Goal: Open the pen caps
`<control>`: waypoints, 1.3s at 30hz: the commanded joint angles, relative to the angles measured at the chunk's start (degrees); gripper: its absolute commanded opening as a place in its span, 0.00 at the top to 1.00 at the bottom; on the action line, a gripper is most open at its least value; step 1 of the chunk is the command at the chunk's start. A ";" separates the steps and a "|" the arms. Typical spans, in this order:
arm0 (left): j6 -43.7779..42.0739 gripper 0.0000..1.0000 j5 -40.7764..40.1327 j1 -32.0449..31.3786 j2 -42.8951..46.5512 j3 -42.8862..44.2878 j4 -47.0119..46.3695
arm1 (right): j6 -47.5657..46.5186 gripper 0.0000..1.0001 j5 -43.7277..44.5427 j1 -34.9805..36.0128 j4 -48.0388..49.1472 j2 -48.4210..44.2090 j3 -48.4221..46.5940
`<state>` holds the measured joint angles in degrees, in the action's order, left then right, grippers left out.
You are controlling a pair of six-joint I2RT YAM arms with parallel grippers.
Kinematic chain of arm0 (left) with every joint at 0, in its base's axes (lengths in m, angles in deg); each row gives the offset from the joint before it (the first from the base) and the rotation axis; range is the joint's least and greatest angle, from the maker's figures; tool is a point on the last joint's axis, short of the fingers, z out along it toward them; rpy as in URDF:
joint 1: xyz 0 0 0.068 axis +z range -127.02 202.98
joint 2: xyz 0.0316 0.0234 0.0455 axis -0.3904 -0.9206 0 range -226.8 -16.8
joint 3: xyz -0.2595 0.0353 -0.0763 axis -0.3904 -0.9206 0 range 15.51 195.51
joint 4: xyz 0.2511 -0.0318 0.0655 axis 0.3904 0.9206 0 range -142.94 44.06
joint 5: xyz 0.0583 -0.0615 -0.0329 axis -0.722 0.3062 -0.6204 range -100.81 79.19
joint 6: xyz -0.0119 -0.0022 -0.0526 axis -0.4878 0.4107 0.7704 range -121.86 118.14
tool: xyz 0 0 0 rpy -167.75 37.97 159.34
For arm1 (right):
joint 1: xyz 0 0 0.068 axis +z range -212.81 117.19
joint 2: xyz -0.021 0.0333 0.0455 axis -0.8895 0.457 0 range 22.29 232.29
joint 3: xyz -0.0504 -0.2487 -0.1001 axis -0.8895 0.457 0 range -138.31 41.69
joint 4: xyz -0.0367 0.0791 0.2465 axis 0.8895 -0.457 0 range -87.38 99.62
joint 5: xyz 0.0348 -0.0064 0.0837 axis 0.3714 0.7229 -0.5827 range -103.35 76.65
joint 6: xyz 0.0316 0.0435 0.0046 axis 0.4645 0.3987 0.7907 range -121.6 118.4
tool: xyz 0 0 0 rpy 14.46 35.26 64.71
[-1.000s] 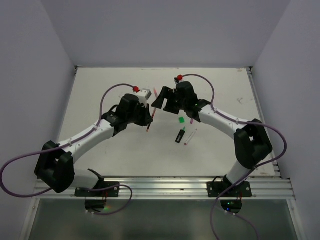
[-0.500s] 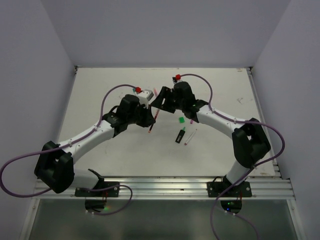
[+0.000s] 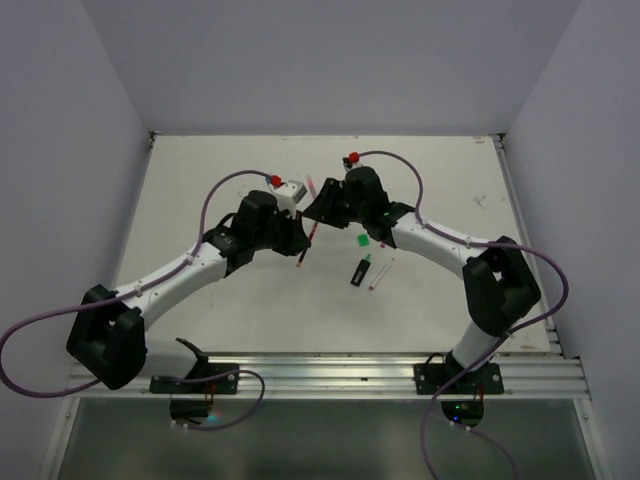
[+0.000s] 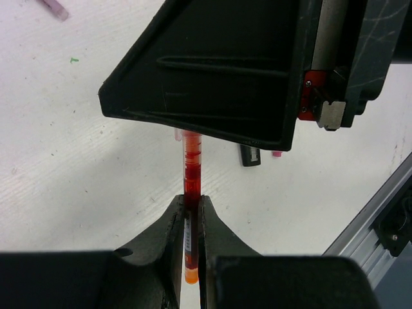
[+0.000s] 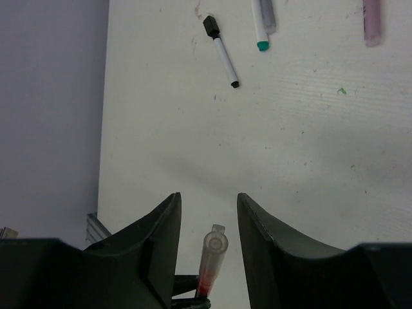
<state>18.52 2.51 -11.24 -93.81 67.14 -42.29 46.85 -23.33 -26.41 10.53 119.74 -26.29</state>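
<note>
Left gripper [image 4: 192,205]: we see its fingers clamped together on the red pen [image 4: 190,161], which is lifted above the table [image 4: 77,148], orange end farthest from the wrist camera; right gripper [image 5: 207,222]: its fingers stand apart, one on either side of that pen's pale translucent cap [image 5: 214,246], with a gap showing on both sides; further out on the table we note a black-capped pen [image 5: 221,55] and a teal-tipped pen [image 5: 260,29]; from above, both grippers meet near mid-table, with the green cap [image 3: 363,241] and the highlighter [image 3: 360,271] lying just to their right.
</note>
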 commanded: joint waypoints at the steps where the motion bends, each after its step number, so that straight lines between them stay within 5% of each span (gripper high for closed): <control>1: -0.25 1.00 1.27 -0.41 2.13 -0.22 -2.83 | 0.25 0.57 1.54 0.51 1.29 -0.77 0.13; 13: 0.01 1.00 1.27 -0.41 2.13 -0.40 -2.66 | 0.07 0.91 3.21 0.69 1.12 -1.91 1.19; 15: 0.10 0.78 1.71 -0.41 1.87 -0.75 -2.74 | -0.10 1.00 3.39 0.69 1.11 -2.17 1.45; 19: 0.18 0.51 3.46 -0.41 1.17 -1.63 -3.80 | -0.46 1.00 2.77 0.69 1.11 -2.70 1.63; 23: 0.80 0.41 5.22 -0.41 0.37 -2.33 -4.76 | -1.16 1.00 2.68 0.69 1.03 -3.32 1.98; 32: 1.42 0.44 6.63 -0.41 -1.74 -2.95 -6.70 | -1.34 1.00 1.98 0.69 1.11 -4.20 2.51; 39: 1.33 0.67 7.07 -0.41 -2.18 -3.12 -6.88 | -1.16 1.00 1.98 0.69 1.55 -3.76 2.42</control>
<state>20.05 7.93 -11.30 -95.97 64.35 -46.20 46.37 -21.87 -25.73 10.51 117.77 -23.91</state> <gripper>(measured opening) 0.349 0.173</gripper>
